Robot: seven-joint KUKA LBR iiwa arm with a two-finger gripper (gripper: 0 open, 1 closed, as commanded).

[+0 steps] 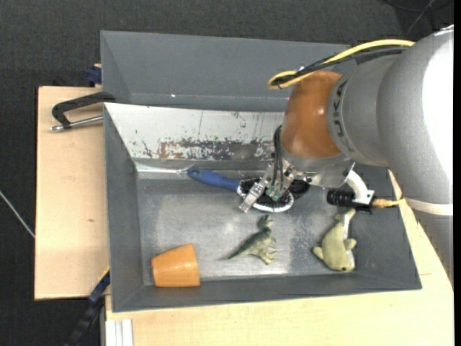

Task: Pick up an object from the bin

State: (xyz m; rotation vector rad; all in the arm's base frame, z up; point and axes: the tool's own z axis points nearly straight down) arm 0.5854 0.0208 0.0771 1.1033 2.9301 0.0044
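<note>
My gripper (261,196) reaches down near the back middle of the bin, right over a blue-handled brush (216,180) whose dark head with a white rim lies under the fingertips. The handle runs off to the left along the back wall. A small green toy dinosaur (256,246) stands just in front of the gripper. To the right of that lies a pale olive toy seal (336,249).
An orange cup (176,266) lies on its side at the front left corner. The arm with its orange cover hangs over the bin's back right part and hides the floor there.
</note>
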